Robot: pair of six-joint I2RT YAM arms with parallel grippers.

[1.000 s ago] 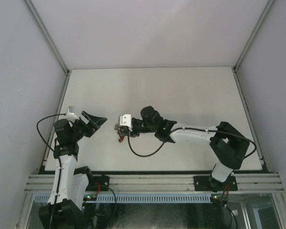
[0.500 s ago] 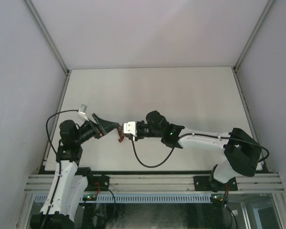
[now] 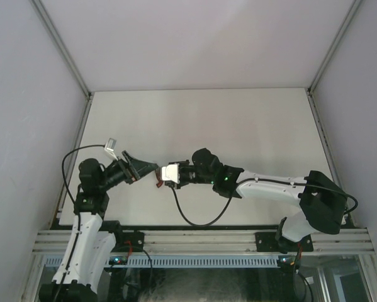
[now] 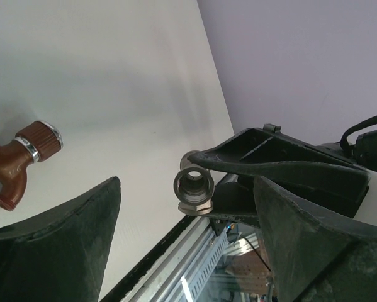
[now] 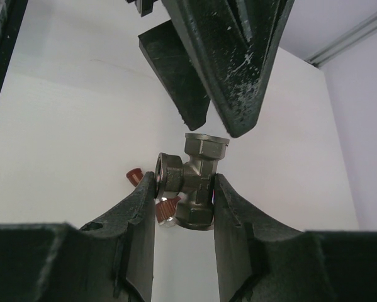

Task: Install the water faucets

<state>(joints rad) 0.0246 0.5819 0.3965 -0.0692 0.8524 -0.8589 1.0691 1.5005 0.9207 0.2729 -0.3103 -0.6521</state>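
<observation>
My right gripper (image 5: 183,189) is shut on a grey-silver metal tee fitting (image 5: 197,179) and holds it well above the white table (image 3: 238,119). A red-brown water faucet (image 4: 15,163) with a ribbed knob lies on the table beside it; in the right wrist view its red parts (image 5: 166,211) peek out behind the fitting. My left gripper (image 4: 188,251) is open and faces the fitting (image 4: 193,187) end on, with its fingers (image 5: 232,75) just beyond the fitting's far end and not touching it. In the top view the two grippers meet at left centre (image 3: 154,172).
The table's near edge with its black strip and aluminium rail (image 4: 194,251) runs close below the grippers. The enclosure's left wall (image 3: 24,126) is near the left arm. A black cable (image 3: 194,217) loops from the right wrist over the table.
My left gripper has swung right and up to face the right gripper. The right arm has shifted slightly toward the near edge, still holding the fitting.
</observation>
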